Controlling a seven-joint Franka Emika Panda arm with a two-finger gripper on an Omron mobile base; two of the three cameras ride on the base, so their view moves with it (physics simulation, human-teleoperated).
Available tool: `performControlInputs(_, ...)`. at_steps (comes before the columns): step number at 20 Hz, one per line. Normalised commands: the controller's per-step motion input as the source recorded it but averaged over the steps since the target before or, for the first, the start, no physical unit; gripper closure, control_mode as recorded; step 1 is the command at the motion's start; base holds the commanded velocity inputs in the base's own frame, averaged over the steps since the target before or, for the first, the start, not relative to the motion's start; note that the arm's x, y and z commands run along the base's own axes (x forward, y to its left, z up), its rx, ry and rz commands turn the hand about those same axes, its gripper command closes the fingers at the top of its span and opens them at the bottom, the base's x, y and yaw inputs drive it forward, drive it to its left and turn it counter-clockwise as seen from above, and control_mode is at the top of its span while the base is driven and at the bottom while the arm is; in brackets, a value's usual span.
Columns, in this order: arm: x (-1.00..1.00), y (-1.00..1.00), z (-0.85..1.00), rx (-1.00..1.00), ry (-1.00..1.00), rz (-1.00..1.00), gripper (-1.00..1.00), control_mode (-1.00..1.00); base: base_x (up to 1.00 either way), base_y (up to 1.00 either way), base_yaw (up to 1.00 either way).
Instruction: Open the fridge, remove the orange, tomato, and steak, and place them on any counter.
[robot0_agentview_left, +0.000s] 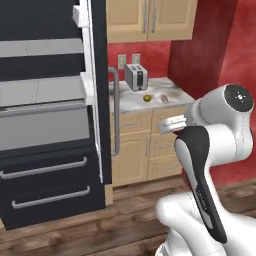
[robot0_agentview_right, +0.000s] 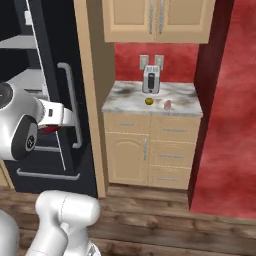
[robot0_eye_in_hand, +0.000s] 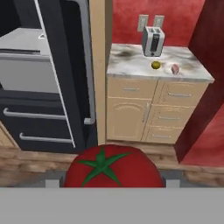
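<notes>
On my far left the fridge (robot0_agentview_left: 55, 125) stands with its door (robot0_agentview_left: 100, 90) swung open toward me, edge-on, the grey bar handle (robot0_agentview_left: 116, 112) on its outer face. The left base view lets me see into the pale shelves and the two drawers below them; the right base view gives me mostly the door and handle.

The gripper (robot0_eye_in_hand: 111, 183) sits in open air in front of the fridge. From the hand view I can see the tomato (robot0_eye_in_hand: 114, 168) filling the space between the two fingertips, green calyx facing the camera, so the jaws stand wide and are closed on the tomato. From the base views I get just a sliver of red under the white hand.

A beige side panel (robot0_agentview_right: 92, 95) separates the fridge from the counter (robot0_agentview_right: 125, 97). The toaster (robot0_agentview_right: 151, 80) is at the back against the red wall. The orange (robot0_agentview_right: 148, 101) lies just in front of it, and the steak (robot0_agentview_right: 167, 104) is a little to its right, the two apart. The near-left part of the marbled top and the near edge look bare.

On the right, a red wall (robot0_agentview_right: 230, 100) juts forward past the counter's end.
</notes>
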Motion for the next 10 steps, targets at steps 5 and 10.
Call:
performControlInputs(5,0.00,0.00,0.00,0.00,0.00,0.00,1.00,1.00,0.73,-0.99,0.00)
performControlInputs(10,0.00,0.00,0.00,0.00,0.00,0.00,1.00,1.00,1.00,-0.51,0.00)
